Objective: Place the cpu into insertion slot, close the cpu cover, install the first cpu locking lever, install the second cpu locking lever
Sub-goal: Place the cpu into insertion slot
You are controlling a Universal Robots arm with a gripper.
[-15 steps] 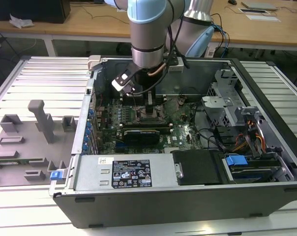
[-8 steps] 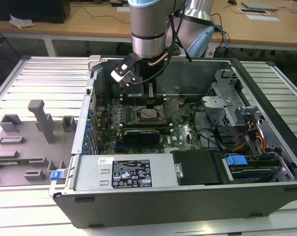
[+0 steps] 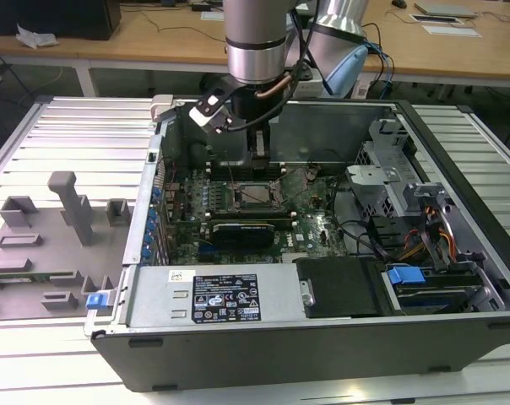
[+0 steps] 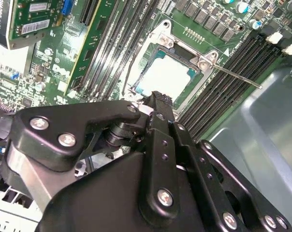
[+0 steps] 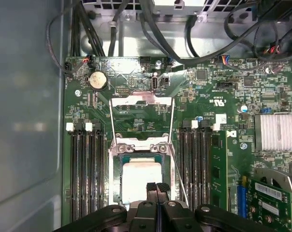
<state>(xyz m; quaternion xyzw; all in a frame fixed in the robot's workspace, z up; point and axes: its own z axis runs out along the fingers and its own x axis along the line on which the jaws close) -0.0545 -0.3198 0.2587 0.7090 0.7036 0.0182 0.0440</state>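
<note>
Centre of the exterior view: chip (image 3: 257,195) seated in socket (image 5: 136,159), straight below gripper (image 3: 260,165). Fingers pressed together, nothing between them, tips over chip's near edge. Cover (image 5: 141,101) open, tilted up beyond socket.

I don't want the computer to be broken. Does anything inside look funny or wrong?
Nothing looks broken or spilled. The cpu lies flat in the insertion slot, but the cpu cover is flipped open away from it, and a thin wire lever sticks out loose beside it. The shut claw sits at the chip's edge.
</note>
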